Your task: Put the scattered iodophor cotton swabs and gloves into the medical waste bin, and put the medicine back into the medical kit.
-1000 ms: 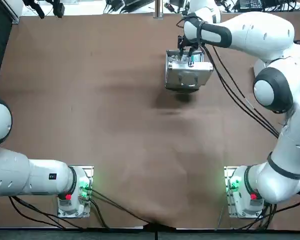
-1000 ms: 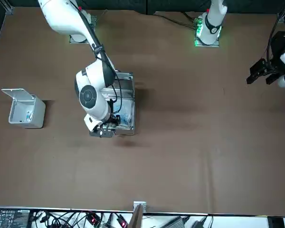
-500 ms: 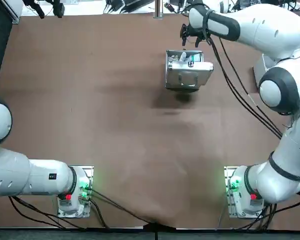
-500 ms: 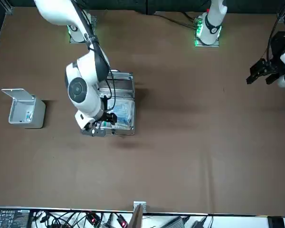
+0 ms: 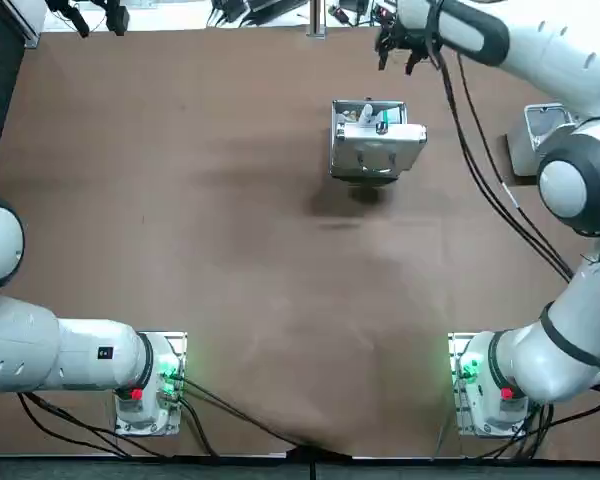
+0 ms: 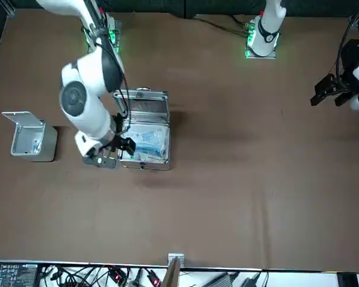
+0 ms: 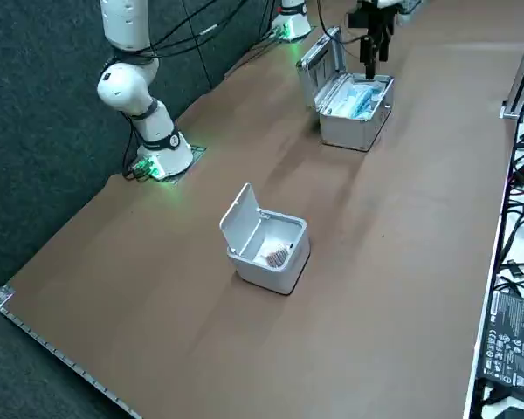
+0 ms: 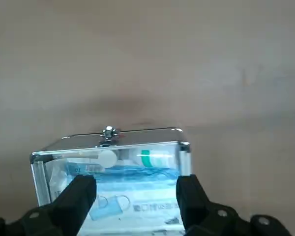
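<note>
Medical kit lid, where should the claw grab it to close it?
Pinch the free top edge of the lid from above: thin, it stands nearly upright at the robot side of the medical kit. The right claw hovers open beyond it.

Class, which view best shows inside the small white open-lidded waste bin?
The right side view: the small white open-lidded waste bin faces it, showing brownish contents. Front view looks down on it; top view catches part beside the arm; wrist view, none. The open right gripper hovers near the metal medical kit.
</note>
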